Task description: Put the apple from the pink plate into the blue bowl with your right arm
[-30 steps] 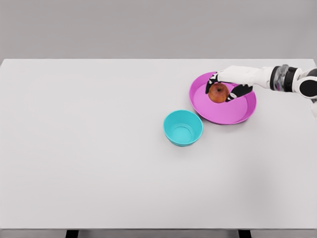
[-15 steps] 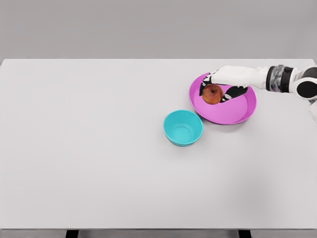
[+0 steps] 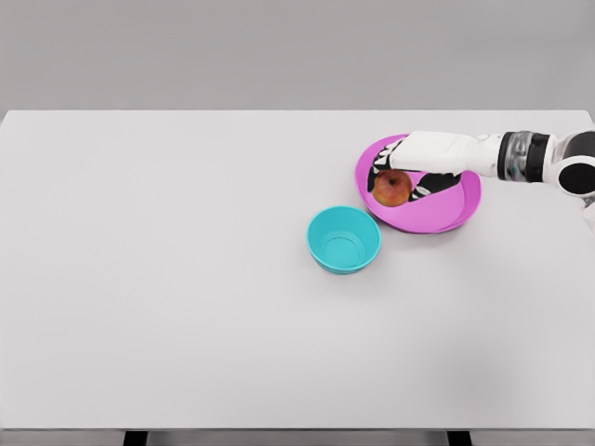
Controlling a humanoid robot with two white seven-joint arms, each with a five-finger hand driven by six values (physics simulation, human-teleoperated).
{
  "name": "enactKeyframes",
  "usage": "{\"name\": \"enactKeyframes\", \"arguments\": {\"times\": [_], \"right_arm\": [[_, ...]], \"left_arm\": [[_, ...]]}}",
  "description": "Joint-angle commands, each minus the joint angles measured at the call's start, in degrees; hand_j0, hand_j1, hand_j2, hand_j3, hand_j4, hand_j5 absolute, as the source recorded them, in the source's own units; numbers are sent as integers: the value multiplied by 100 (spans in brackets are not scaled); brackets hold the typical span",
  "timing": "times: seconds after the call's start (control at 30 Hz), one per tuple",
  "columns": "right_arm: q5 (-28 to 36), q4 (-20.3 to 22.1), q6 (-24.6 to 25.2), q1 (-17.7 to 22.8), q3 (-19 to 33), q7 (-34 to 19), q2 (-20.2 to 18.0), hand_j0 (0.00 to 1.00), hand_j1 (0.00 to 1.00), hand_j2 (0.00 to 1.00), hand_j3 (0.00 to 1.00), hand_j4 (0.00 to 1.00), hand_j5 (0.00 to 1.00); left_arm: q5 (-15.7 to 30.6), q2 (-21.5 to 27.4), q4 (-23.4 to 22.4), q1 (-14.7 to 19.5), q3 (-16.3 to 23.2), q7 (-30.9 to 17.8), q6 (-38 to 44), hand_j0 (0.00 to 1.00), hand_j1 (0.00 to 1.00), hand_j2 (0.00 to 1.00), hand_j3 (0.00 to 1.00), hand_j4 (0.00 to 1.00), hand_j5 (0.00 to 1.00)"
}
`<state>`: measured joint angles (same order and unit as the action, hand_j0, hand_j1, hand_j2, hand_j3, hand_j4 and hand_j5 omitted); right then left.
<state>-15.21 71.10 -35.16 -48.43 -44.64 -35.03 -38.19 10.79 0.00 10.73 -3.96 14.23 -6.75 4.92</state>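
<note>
So in the last second our right hand (image 3: 402, 178), fingers wrapped around the apple (image 3: 392, 189), has dragged it toward the pink plate's (image 3: 465, 197) left edge, closer to the blue bowl (image 3: 344, 240), so we reckon the carry's started.

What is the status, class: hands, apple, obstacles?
Right hand shut on red apple, above pink plate. Left hand out of view. Blue bowl empty, path between looks clear.
</note>
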Motion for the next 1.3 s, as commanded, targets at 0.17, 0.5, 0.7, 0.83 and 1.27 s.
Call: {"name": "enactKeyframes", "arguments": {"times": [0.17, 0.5, 0.7, 0.83, 1.27], "right_arm": [[36, 571, 16, 70, -1, 3, -21, 59, 59, 59, 59, 59, 59], [36, 1107, 16, 272, -18, 3, -21, 59, 59, 59, 59, 59, 59], [36, 1204, 16, 325, -71, 3, -4, 59, 59, 59, 59, 59, 59], [27, 1344, 16, 343, -176, 3, 31, 59, 59, 59, 59, 59, 59], [27, 1309, 16, 316, -203, 3, -13, 100, 100, 100, 100, 100, 100]], "left_arm": [[2, 0, -1, 0, 1, -1, 0, 100, 100, 100, 100, 100, 100], [2, 0, -1, 0, 1, -1, 0, 100, 100, 100, 100, 100, 100], [2, 0, -1, 0, 1, -1, 0, 100, 100, 100, 100, 100, 100], [2, 0, -1, 0, 1, -1, 0, 100, 100, 100, 100, 100, 100], [2, 0, -1, 0, 1, -1, 0, 100, 100, 100, 100, 100, 100]]}}
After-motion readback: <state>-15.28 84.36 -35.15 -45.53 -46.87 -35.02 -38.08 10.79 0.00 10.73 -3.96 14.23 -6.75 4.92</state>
